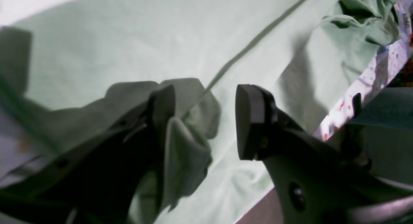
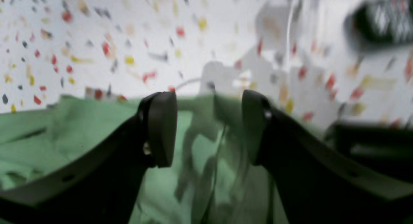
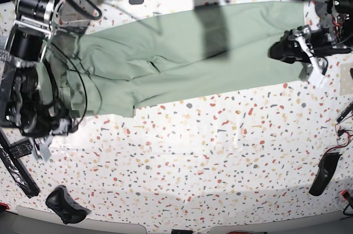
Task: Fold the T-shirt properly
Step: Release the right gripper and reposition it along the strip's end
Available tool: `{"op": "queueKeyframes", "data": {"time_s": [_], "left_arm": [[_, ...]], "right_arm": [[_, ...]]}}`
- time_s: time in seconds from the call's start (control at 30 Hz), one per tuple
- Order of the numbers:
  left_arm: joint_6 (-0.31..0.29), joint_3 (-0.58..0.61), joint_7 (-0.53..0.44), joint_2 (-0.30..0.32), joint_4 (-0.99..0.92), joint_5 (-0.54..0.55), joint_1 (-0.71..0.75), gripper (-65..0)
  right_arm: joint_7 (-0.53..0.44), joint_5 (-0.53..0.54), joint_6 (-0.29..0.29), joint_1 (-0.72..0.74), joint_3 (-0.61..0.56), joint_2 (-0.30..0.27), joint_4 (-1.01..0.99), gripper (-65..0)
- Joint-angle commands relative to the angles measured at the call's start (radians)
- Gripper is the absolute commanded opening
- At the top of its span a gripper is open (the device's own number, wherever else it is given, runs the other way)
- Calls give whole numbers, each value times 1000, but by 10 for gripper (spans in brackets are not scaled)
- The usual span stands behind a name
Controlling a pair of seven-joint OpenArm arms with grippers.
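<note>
The pale green T-shirt point(image 3: 182, 63) lies spread in a long band across the far part of the speckled table point(image 3: 209, 157). In the base view my left gripper point(image 3: 282, 49) hovers at the shirt's right end. The left wrist view shows that gripper point(image 1: 205, 121) open, its pads well apart over the T-shirt point(image 1: 129, 40). A bunched fold of cloth point(image 1: 185, 146) rests against the inner side of one finger. My right gripper point(image 3: 55, 125) is at the shirt's left end. In its own view the right gripper point(image 2: 209, 127) is open just above rumpled green T-shirt point(image 2: 80, 130), blurred.
The table's side edge point(image 1: 355, 98) runs close beside the left gripper, with crumpled shirt cloth point(image 1: 361, 21) near it. A black controller point(image 3: 65, 205) lies at the front left and a black object point(image 3: 322, 173) at the right edge. Cables hang around the arm on the left.
</note>
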State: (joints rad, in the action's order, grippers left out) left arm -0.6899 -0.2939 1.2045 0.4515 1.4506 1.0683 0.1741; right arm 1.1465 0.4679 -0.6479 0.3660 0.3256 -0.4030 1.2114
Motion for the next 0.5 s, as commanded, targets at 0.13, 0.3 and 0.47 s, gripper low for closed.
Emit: {"op": "queueKeyframes", "data": {"time_s": [0.13,0.3,0.47], "left_arm": [[-8,-6,-9,-3,18,21,-11,-371],[-8,-6,-8,-5,18,21,-11,-371],[-8,-6,-8,-5,18,21,-11,-371]], "right_arm": [[-23,44,-26,-23,21,-15,19,-336],[-23,31,-25,-57,21,-14,19,-336],[-23,26,-21,-57,21,-14,19,-347]]}}
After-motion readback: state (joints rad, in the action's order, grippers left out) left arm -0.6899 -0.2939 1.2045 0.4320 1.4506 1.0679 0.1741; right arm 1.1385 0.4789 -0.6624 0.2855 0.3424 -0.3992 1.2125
